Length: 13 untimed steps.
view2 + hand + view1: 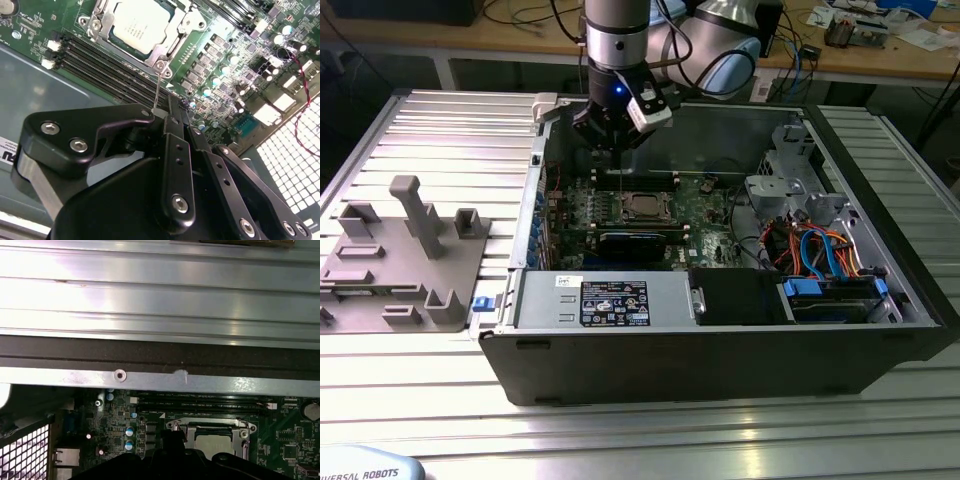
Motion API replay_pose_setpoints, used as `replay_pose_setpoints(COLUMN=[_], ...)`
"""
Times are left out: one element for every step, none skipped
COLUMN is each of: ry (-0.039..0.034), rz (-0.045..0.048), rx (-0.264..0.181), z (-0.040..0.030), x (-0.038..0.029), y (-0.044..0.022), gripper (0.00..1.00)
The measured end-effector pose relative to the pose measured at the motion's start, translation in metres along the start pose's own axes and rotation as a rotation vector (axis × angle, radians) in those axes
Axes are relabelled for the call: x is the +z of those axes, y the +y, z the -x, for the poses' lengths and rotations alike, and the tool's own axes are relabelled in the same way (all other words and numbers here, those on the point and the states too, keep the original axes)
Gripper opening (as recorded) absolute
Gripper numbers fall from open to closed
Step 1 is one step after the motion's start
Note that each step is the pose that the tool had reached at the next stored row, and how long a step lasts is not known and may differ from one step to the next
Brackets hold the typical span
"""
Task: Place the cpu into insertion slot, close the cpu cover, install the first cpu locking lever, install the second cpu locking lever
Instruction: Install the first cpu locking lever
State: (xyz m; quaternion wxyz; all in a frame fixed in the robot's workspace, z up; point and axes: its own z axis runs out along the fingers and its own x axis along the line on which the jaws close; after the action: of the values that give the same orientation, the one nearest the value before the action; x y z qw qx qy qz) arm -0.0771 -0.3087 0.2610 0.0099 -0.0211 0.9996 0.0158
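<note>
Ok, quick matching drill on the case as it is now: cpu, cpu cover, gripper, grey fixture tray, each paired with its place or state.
Things:
1. cpu
2. cpu cover
3. gripper
4. grey fixture tray

Places or states:
A. outside the case, on the exterior view's left
B. seated in the socket, metal top showing
C. above the board, beside the socket
D. lying flat, framing the chip

Pairs: 1-B, 2-D, 3-C, 4-A

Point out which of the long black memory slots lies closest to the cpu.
The slot bordering the silvery cpu cover in the second wrist view, directly beside the cpu; its three parallel neighbours lie farther toward the grey metal case panel.
</note>
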Motion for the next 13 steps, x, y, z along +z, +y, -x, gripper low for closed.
replay_pose_setpoints(ry=[0.0,0.0,0.0001,0.0001,0.0,0.0001,0.0002,0.0002,0.0002,0.0002,0.0002,0.0003,0.0005], rz=[0.0,0.0,0.0,0.0,0.0,0.0,0.0,0.0,0.0,0.0,0.0001,0.0001,0.0], rx=[0.0,0.0,0.0,0.0,0.0,0.0,0.0,0.0,0.0,0.0,0.0,0.0,0.0], z=[0.0004,0.0009,0.0013,0.0017,0.0021,0.0028,0.0033,0.0038,0.0042,0.0046,0.0051,0.0059,0.007], x=[0.0,0.0001,0.0001,0.0001,0.0002,0.0002,0.0002,0.0003,0.0003,0.0004,0.0004,0.0006,0.0007], y=[0.0,0.0,-0.0001,-0.0001,-0.0001,-0.0001,-0.0002,-0.0002,-0.0002,-0.0002,-0.0002,-0.0003,-0.0003], gripper=[0.11,0.11,0.11,0.11,0.11,0.11,0.11,0.11,0.11,0.11,0.11,0.11,0.11])
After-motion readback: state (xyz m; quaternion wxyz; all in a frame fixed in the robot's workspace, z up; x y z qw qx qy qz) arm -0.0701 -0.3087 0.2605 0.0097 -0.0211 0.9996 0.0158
